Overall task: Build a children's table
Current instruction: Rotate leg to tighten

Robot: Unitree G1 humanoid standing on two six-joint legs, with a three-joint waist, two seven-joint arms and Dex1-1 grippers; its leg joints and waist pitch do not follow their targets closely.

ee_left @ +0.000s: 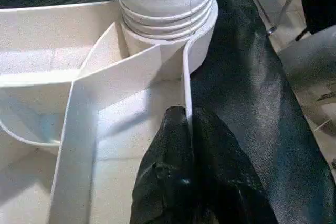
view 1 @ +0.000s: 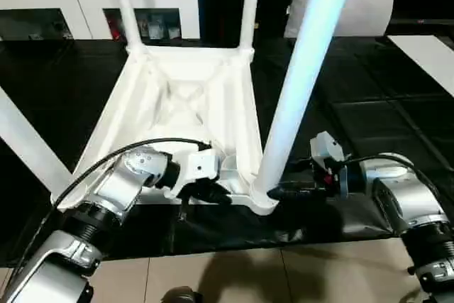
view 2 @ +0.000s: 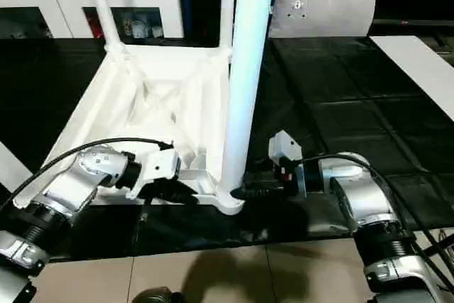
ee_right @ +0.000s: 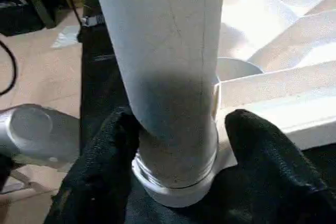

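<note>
Children's table (view 1: 181,97) lies upside down on a black mat (view 1: 369,118) on a work table, ribbed underside up, right in front of both grippers.

Left gripper (ee_left: 184,129): fingers (ee_left: 163,182) pressed together, pinching the thin rim wall of the tabletop just beside the near-right corner socket (ee_left: 202,45). Looks like a bracing hold.

Leg count, left to right: 1 leg (view 1: 25,143) slants off the near-left corner, well to the left of the left fingers. 2 legs stand in the far corners, far-left leg (view 1: 120,1) and far-right leg (view 1: 248,5), well beyond both grippers. 4th leg (view 1: 305,69) stands upright in the near-right socket, between the 2 grippers.

Right gripper (ee_right: 176,145): fingers (ee_right: 262,150) spread to either side of that leg's base, at the socket. Touching or just beside, cannot tell; a firm squeeze is not evident.

Progress, judged: all 4 legs are in their sockets, so the build is nearly done. Ridges at the near-right leg's base show above the socket, so it may not be fully seated yet. Likely left: finish tightening that leg, let go, then flip the table onto its legs. How tight the other 3 are, cannot tell.
</note>
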